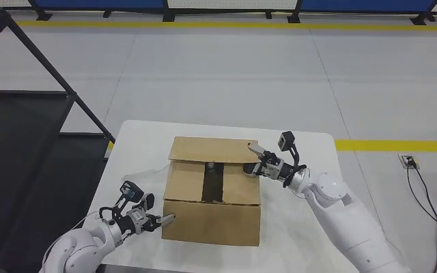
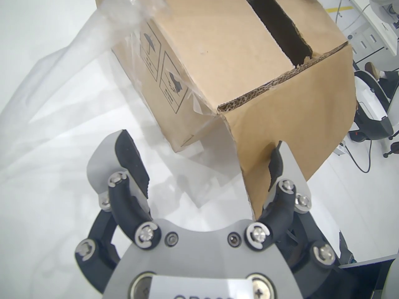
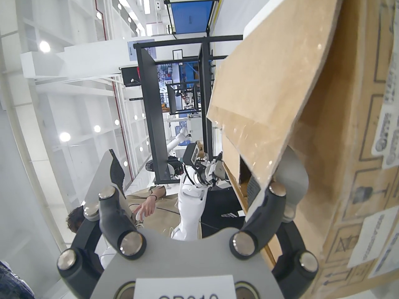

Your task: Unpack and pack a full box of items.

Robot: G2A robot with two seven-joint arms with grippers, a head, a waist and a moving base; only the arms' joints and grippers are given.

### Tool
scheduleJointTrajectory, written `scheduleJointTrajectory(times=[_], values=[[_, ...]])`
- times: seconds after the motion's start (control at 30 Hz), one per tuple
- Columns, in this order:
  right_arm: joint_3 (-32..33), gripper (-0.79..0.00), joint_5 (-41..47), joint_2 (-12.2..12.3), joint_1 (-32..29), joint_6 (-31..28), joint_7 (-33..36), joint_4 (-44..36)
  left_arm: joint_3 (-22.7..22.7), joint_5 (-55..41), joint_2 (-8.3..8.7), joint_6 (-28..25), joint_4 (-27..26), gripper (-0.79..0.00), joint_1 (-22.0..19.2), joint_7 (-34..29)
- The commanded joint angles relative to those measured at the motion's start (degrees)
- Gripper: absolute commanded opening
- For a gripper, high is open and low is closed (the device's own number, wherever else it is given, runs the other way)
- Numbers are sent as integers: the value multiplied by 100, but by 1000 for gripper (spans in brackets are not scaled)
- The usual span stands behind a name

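Standing by the table (image 1: pixel 136 147), I see the left gripper (image 2: pixel 201 138) nearest, jaws spread, one pad against the folded-down front flap (image 2: pixel 296 110) of the box (image 1: pixel 212 222), which sits in the middle of the table. I judge the step is opening the flaps. To do it well, each gripper should close on the flap edge only, then swing it outward slowly so the box does not slide. Clear film (image 2: pixel 62 88) lies beside the box. On the far side the right gripper (image 3: pixel 202 157) is spread wide at a top flap (image 3: pixel 268 94) corner. Inside the dark gap (image 1: pixel 213 183) something small shows, perhaps an item; the rest is hidden.
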Motion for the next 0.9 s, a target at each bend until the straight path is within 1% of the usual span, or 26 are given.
scheduleJointTrajectory(times=[0.0,0.1,0.17,0.2,0.3,0.4,0.43,0.77,0.87], values=[[17,0,18,-29,69,-130,-131,-9,0,0,0,0,0,0,0,0],[59,0,-102,-66,192,-255,-514,-37,0,0,0,0,0,0,0,0],[74,0,-585,-88,294,-326,-1263,-85,0,0,0,0,0,0,0,0],[25,0,-744,-108,318,-283,-1473,-168,0,0,0,0,0,0,0,0],[-48,0,-884,-158,590,175,-1570,-109,0,0,0,0,0,0,0,0],[-223,0,-965,-245,956,561,-1505,208,0,0,0,0,0,0,0,0],[-264,0,-1036,-262,1029,599,-1530,279,0,0,0,0,0,0,0,0],[-264,0,-1036,-262,1029,599,-1530,279,0,0,0,0,0,0,0,0],[-266,0,-780,-298,939,720,-1516,322,0,0,0,0,0,0,0,0]])
